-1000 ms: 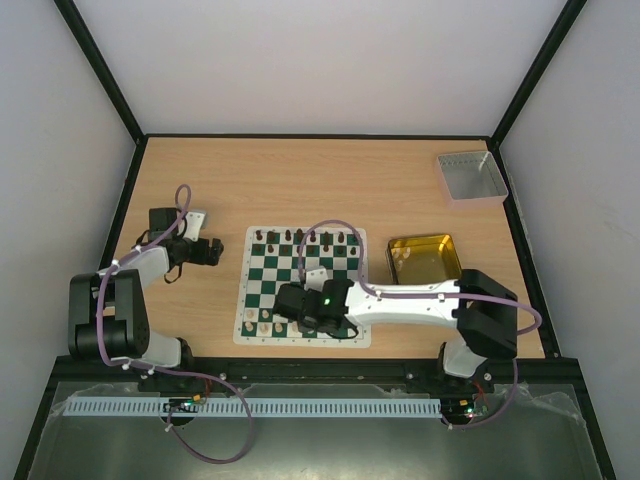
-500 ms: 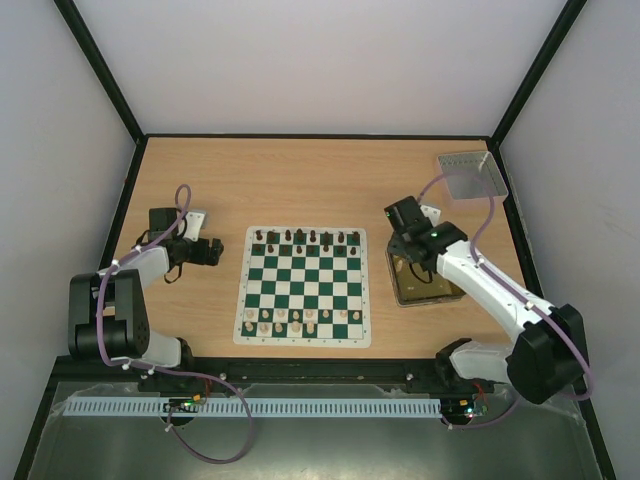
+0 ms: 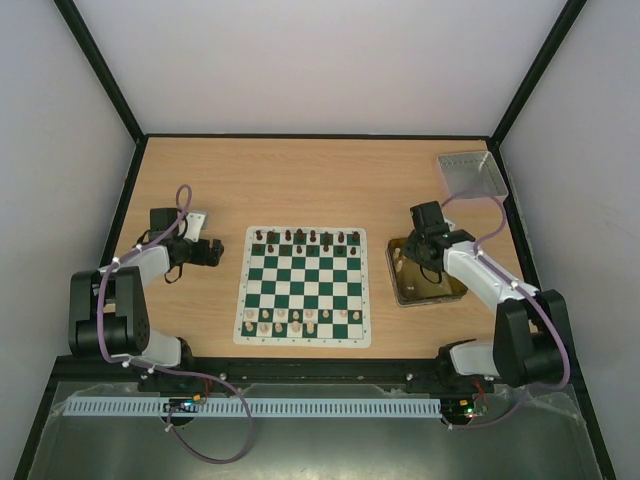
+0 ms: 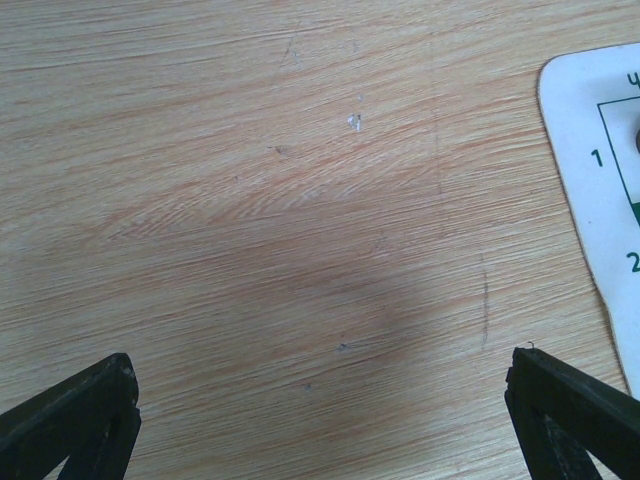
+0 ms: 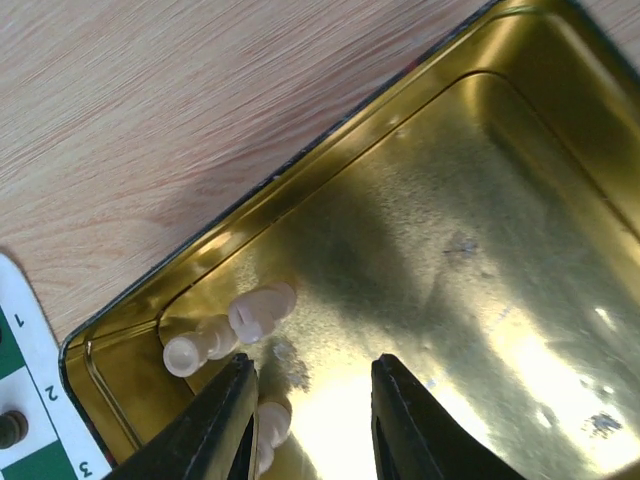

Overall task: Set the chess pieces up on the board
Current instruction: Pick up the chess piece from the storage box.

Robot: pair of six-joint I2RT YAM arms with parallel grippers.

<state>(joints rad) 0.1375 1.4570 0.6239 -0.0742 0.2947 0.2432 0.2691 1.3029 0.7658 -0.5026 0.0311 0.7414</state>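
Note:
The board [image 3: 305, 285] lies flat at the table's middle. Dark chess pieces [image 3: 305, 237] stand along its far row and cream chess pieces [image 3: 300, 320] along its near rows. My right gripper [image 3: 420, 258] hangs over the gold tin [image 3: 432, 290]. In the right wrist view it [image 5: 312, 405] is partly open with nothing between its fingers. Three cream pieces lie in the tin's corner: two [image 5: 262, 310] just ahead of the left fingertip, one [image 5: 270, 425] beside it. My left gripper [image 3: 207, 251] rests wide open over bare wood, left of the board's corner [image 4: 590, 140].
A grey square tray [image 3: 470, 173] sits at the back right corner. The tin's raised rim [image 5: 300, 170] surrounds the right gripper on two sides. Black frame rails border the table.
My right arm has swung from over the board's near rows to the gold tin on the right. The left arm has not moved.

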